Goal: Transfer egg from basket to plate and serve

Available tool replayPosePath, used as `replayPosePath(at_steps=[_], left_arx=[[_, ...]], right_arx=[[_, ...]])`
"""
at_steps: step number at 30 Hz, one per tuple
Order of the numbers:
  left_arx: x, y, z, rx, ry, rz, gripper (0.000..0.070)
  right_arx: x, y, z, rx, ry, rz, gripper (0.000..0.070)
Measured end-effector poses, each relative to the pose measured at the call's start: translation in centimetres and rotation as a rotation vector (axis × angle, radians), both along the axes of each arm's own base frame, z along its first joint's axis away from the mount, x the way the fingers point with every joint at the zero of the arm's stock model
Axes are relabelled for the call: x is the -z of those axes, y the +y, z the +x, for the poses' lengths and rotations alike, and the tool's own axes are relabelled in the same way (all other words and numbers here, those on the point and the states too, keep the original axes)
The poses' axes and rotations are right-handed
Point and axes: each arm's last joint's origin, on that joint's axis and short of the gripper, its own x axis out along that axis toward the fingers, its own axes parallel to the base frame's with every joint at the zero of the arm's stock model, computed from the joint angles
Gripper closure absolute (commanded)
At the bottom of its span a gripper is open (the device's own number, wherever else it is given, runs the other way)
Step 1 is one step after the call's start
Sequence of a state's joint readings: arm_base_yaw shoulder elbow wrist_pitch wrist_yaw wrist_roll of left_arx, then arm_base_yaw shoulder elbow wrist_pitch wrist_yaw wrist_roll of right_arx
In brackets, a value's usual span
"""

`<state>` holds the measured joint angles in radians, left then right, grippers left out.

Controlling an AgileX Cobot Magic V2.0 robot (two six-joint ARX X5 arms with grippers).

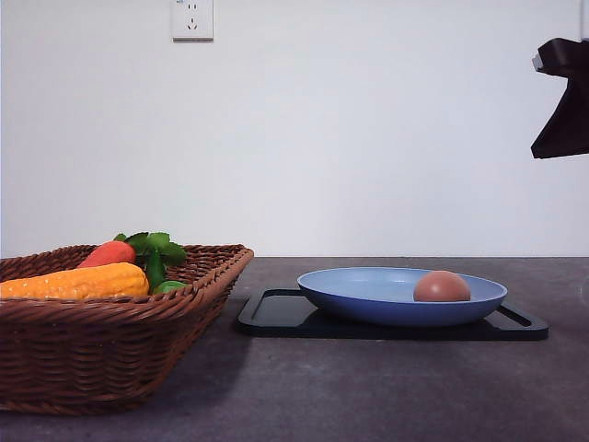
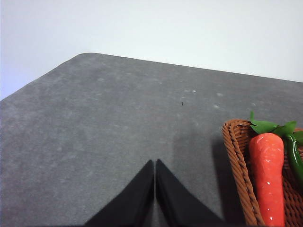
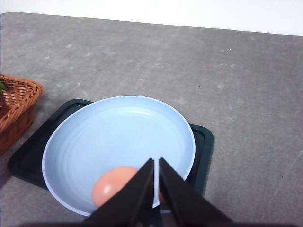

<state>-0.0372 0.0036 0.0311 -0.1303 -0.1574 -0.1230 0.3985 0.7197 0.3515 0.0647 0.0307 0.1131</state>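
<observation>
Egg point(image 1: 442, 286) lying in blue plate point(image 1: 368, 293) on black tray point(image 1: 276, 313), just below right gripper point(image 3: 155, 163), jaws pressed together, empty. Left gripper point(image 2: 155, 165) jaws also closed over bare bench point(image 2: 104, 123), beside basket point(image 1: 110, 341) holding carrot point(image 2: 268, 175).

Showing as matt, speckled grey: table point(image 3: 246, 94). Appearing woven brown wicker with braided rim: basket point(image 1: 110, 322). Looking smooth, faintly glossy, just ahead of the black fingers point(image 3: 177, 201): light-blue plate point(image 3: 118, 137), brownish egg point(image 3: 113, 184). Reflecting slightly: black tray point(image 1: 276, 313).
</observation>
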Motion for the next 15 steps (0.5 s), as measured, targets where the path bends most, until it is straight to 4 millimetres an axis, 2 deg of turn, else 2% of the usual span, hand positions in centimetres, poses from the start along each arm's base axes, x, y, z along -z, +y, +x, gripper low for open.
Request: replayPosePath(at_steps=[15], left_arx=[[0.00,0.00,0.00,0.000,0.000,0.000,0.0700]], right_arx=[[0.00,0.00,0.00,0.000,0.000,0.000,0.0700]])
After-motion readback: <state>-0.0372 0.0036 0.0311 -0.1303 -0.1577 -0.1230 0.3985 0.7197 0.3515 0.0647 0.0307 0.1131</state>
